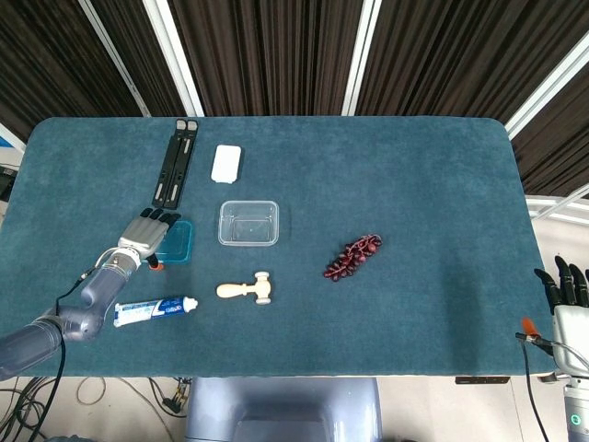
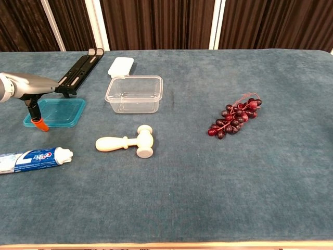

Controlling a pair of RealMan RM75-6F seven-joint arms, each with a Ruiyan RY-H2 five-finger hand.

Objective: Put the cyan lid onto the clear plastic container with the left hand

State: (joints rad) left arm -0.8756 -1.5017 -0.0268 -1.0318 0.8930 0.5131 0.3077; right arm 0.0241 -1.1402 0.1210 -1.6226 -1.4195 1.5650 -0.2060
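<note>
The cyan lid (image 1: 177, 242) (image 2: 58, 111) lies flat on the blue cloth at the left. A little to its right stands the clear plastic container (image 1: 248, 223) (image 2: 134, 94), upright and empty. My left hand (image 1: 145, 234) (image 2: 27, 85) hovers over the lid's left edge with its fingers stretched toward the lid and holding nothing. An orange-tipped part (image 2: 40, 125) below the hand reaches down to the lid's near left corner. My right hand (image 1: 570, 285) stays off the table's right edge, fingers straight and apart, empty.
A black folding stand (image 1: 176, 161) and a white box (image 1: 226, 163) lie behind the lid and container. A wooden mallet (image 1: 246, 289) and a toothpaste tube (image 1: 154, 309) lie nearer the front. A bunch of dark red grapes (image 1: 352, 256) sits to the right of the container.
</note>
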